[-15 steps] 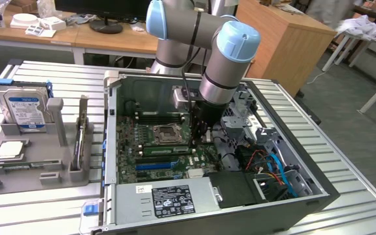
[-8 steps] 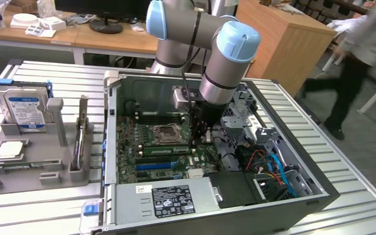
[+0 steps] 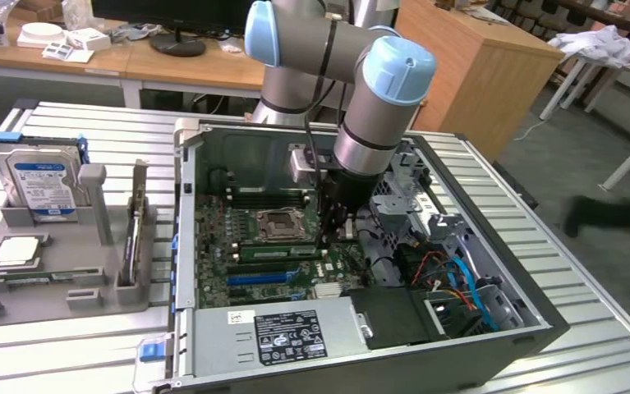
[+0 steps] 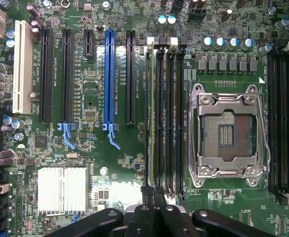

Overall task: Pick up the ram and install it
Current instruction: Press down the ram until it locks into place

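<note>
green board: the motherboard (image 4: 109,168) lies flat in the open computer case (image 3: 512,328), which rests on its side on a slatted metal table (image 3: 577,246), so the slots face up toward the arm.
gripper: the gripper (image 3: 331,220) hangs low inside the case over the memory slots (image 4: 166,118) beside the cpu socket (image 4: 227,133); in the wrist view its fingers (image 4: 145,207) meet closed, lined up with the slot at the edge of the bank.
ram: a thin green edge, likely the ram (image 4: 151,118), stands in that slot directly ahead of the fingertips; whether they clamp it or only press on it, i cannot tell. in the exterior view a green stick (image 3: 276,250) lies along the slots beside the socket.
socket: open and empty, its metal frame folded down around bare contacts.
fixture: a grey holder (image 3: 62,271) on the exterior view's left keeps spare parts for easy grasping: a hard drive (image 3: 41,185) with a blue label, and a flat square cpu chip (image 3: 16,250).
writing: white print runs beside the expansion slots (image 4: 65,74), too small to read; the power supply sticker (image 3: 289,335) is also unreadable.
</note>
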Robot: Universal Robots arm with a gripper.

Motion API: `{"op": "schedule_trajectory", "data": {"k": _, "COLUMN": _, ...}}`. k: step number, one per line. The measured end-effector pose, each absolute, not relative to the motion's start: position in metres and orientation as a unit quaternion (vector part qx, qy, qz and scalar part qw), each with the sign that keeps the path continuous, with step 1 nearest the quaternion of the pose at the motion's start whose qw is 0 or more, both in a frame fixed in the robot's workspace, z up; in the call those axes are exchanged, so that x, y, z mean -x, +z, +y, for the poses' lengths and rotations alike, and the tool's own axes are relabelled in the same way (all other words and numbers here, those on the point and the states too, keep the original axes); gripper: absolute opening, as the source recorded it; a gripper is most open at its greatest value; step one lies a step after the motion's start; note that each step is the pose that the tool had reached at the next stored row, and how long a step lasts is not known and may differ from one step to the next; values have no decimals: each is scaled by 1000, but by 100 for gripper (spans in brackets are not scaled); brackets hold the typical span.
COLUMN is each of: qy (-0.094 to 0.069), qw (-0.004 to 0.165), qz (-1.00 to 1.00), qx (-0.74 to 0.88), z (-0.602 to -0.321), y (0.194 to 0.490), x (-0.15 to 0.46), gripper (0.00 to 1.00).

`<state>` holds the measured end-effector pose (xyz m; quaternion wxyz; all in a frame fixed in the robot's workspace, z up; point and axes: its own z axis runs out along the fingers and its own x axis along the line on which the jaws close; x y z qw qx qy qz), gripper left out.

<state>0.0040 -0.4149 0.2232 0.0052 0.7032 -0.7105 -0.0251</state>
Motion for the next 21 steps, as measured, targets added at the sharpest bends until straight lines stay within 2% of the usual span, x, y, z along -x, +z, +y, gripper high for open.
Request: {"op": "schedule_trajectory", "data": {"k": 21, "qy": -25, "qw": 5, "qz": -711, "qx": -703, "z": -415, "y": 221, "x": -4, "gripper": 11}}
